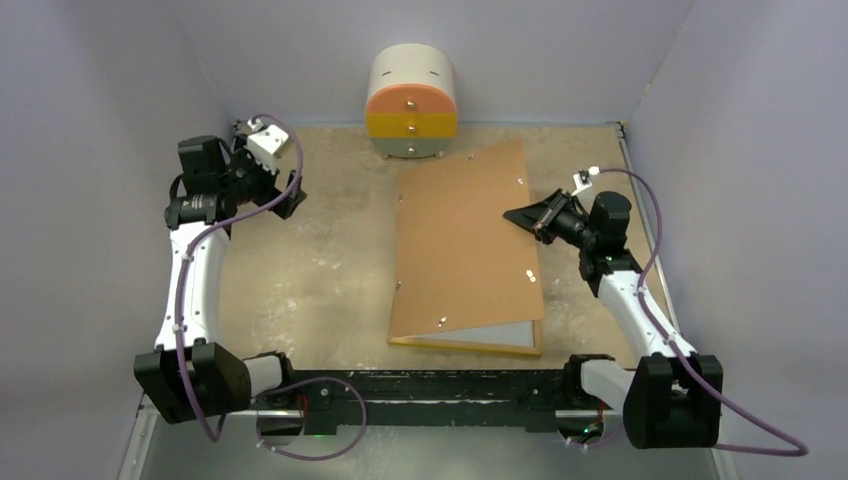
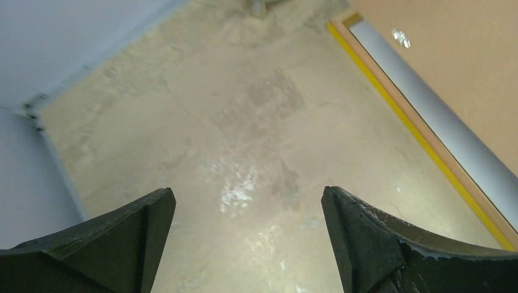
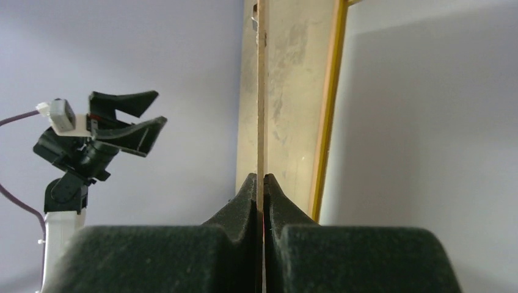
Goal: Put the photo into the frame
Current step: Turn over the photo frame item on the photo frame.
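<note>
The frame (image 1: 462, 343) lies flat mid-table, its yellow edge showing at the near side, and also in the left wrist view (image 2: 421, 141) and the right wrist view (image 3: 330, 110). A brown backing board (image 1: 465, 240) is tilted up over it, right edge raised. My right gripper (image 1: 512, 215) is shut on that right edge; the board (image 3: 261, 91) shows edge-on between its tips (image 3: 262, 180). A pale grey-white sheet (image 1: 500, 333) lies inside the frame under the board; I cannot tell if it is the photo's back. My left gripper (image 1: 280, 192) is open and empty, hovering at the far left (image 2: 247, 196).
A rounded cream, orange and yellow drawer unit (image 1: 412, 105) stands at the back centre, just beyond the board's far edge. Lavender walls close in the table on three sides. The arm bases and a black rail run along the near edge.
</note>
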`<action>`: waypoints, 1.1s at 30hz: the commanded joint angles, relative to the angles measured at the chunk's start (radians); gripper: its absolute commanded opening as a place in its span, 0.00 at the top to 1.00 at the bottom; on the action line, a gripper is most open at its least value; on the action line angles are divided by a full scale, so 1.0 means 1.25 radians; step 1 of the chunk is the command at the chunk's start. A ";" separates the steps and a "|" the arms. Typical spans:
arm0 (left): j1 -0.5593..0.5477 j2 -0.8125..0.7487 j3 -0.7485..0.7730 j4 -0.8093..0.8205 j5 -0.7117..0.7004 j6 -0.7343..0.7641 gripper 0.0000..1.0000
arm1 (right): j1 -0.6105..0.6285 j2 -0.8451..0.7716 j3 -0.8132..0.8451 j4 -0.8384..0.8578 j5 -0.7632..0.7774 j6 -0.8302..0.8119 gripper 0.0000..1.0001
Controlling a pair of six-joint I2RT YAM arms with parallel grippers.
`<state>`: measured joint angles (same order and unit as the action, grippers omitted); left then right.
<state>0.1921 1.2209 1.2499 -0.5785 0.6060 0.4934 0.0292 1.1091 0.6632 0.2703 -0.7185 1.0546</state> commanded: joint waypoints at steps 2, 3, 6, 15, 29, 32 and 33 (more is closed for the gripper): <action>-0.026 0.047 -0.051 -0.032 0.051 0.061 0.02 | -0.062 -0.019 -0.070 0.159 -0.048 0.044 1.00; -0.029 0.059 -0.059 -0.036 0.051 0.067 0.02 | -0.072 -0.012 -0.079 0.173 -0.052 0.043 1.00; -0.031 0.087 -0.075 -0.040 0.049 0.088 0.02 | -0.094 0.016 -0.092 0.226 -0.065 0.033 1.00; -0.031 0.124 -0.121 -0.023 0.050 0.136 0.00 | -0.107 0.102 -0.081 0.286 -0.111 0.017 1.00; -0.030 0.141 -0.129 -0.030 0.040 0.159 0.00 | -0.113 0.156 -0.128 0.320 -0.071 -0.010 1.00; -0.031 0.144 -0.130 -0.029 0.034 0.162 0.00 | -0.113 0.180 -0.143 0.358 -0.074 0.008 1.00; -0.031 0.146 -0.130 -0.029 0.032 0.163 0.00 | -0.113 0.187 -0.147 0.368 -0.075 0.012 1.00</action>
<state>0.1562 1.3949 1.0973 -0.6270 0.6384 0.6701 -0.1070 1.3231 0.4919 0.6037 -0.7940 1.0290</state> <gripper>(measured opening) 0.996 0.011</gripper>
